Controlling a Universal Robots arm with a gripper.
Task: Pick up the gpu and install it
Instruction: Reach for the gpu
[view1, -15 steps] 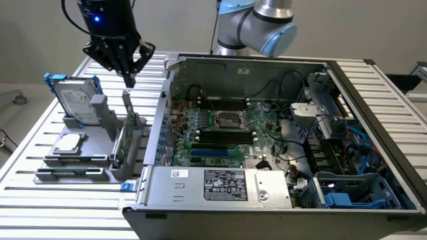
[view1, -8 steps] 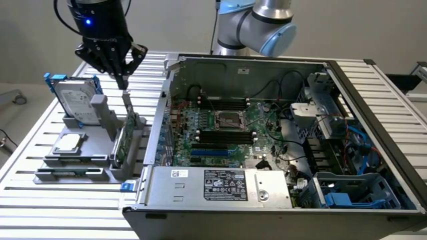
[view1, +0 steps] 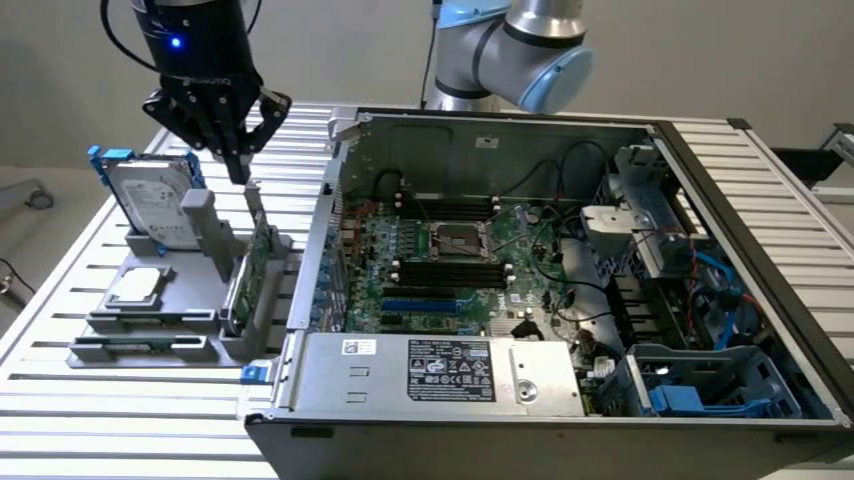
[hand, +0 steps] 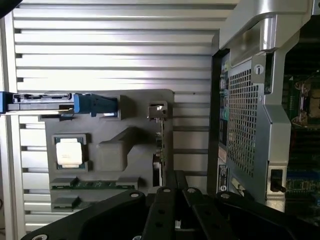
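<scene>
From where I stand, the black multi-fingered gripper (view1: 240, 172) hangs pointing straight down with its fingers drawn together into a closed point, nothing between them. The tip sits just over the top of the gpu (view1: 254, 262), a thin green circuit card with a black rounded cover and a silver end bracket. I cannot tell whether the tip touches the bracket.

The card stands upright on its long edge in a slot of the grey moulded plastic holder (view1: 147, 320), along the side of the holder that faces the computer case. On the same holder, a silver hard drive in a blue frame (view1: 150, 205) stands upright at the far end. A square silver processor chip (view1: 138, 287) lies flat in a recess, and a slim green memory stick (view1: 134, 347) lies flat at the holder's near end.

The holder rests on the slatted aluminium tabletop (view1: 80, 400), close to the edge at the exterior view's left. Just beside it, the open black metal computer case (view1: 747, 250) covers the middle of the tabletop and stops short of the edge at the exterior view's right. Inside lies a green motherboard (view1: 441, 255), with a silver labelled power supply box (view1: 441, 372) along the case's near side. The arm's silver and pale-blue joint (view1: 534, 50) shows beyond the case's far side.
</scene>
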